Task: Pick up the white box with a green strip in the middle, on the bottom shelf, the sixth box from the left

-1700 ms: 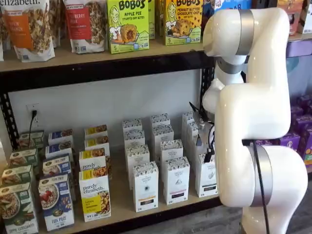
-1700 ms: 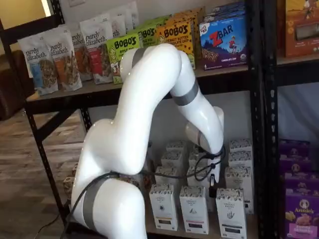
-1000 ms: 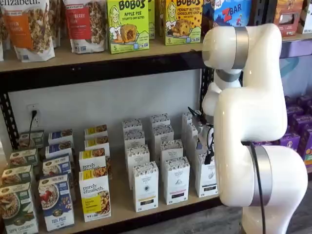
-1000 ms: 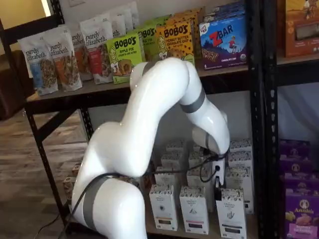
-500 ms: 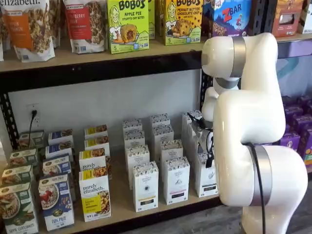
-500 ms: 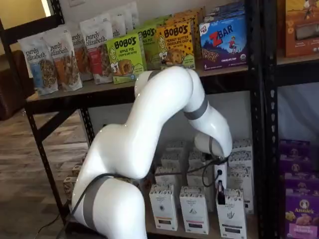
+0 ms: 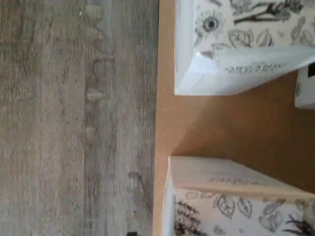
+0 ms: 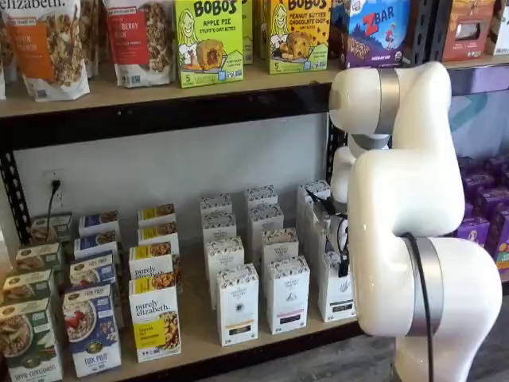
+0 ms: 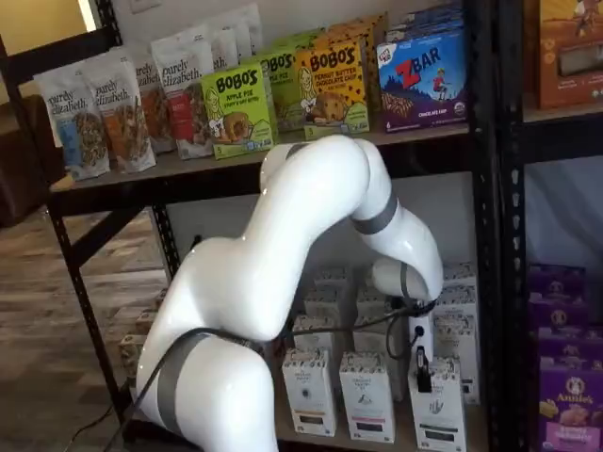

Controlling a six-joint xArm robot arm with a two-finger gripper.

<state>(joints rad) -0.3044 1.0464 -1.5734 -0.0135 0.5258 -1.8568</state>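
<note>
Wrist view: the camera looked straight down past the front edge of the bottom shelf (image 7: 165, 123), its tan board meeting grey plank flooring (image 7: 74, 118); the tops of two white boxes with black botanical print (image 7: 236, 44) showed with bare board between them, and no fingers appeared. That the lens sat over the shelf lip suggested the arm was lining up with the frontmost row. Shelf view, seen head-on: the white arm (image 8: 406, 199) stood at the right end of the shelving, hiding most of the last column of white boxes; the frontmost of that column (image 8: 336, 290) was partly visible beside the arm's cable. Granola and cereal boxes (image 8: 155, 314) filled the left of the same shelf, packed in neat rows running back, presumably so each front box could be taken without disturbing others. Shelf view, seen from the side: the gripper (image 9: 421, 369) hung low beside the white box with a green strip (image 9: 435, 403) at the front right of the bottom shelf, its fingers below the box's top. The black fingers showed side-on, so the gap could not be read from the frames; by its setting the pincer stood fully spread and held nothing.
</note>
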